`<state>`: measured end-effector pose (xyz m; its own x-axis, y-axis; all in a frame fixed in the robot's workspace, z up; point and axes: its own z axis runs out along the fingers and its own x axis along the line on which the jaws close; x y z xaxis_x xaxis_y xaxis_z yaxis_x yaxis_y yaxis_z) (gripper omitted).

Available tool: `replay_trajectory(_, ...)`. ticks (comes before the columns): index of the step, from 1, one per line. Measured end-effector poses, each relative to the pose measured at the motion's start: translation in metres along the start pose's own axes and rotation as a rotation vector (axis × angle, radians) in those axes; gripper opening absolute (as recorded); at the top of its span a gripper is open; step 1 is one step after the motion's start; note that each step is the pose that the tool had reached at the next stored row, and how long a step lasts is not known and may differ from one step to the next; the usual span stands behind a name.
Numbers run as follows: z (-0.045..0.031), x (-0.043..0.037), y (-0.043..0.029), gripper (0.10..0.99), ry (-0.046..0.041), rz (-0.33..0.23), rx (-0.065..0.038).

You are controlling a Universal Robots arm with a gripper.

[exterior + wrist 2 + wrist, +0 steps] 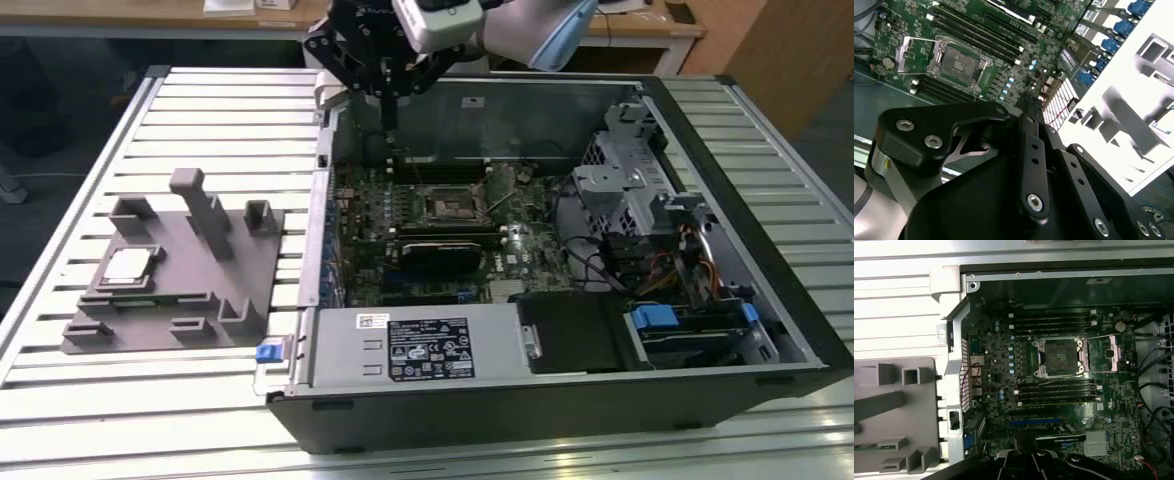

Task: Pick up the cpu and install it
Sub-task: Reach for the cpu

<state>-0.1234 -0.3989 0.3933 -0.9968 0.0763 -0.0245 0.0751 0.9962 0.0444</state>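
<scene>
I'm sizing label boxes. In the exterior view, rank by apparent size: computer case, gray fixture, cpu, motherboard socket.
1. computer case
2. gray fixture
3. cpu and motherboard socket: look about alike, left unranked.

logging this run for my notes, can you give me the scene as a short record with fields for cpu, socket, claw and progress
cpu: the cpu lies flat on the grey fixture, outside the computer case, on the exterior view's left
socket: the socket on the motherboard has its frame swung open, with no chip in it
claw: the claw is shut, holds nothing and hangs over the open case
progress: cpu not yet picked up
</scene>
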Motion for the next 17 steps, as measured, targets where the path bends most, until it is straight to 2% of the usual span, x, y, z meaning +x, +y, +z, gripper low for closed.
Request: replay_trajectory(17,0.0004,0.0096,-0.0008,0.106,0.0,0.0,0.0)
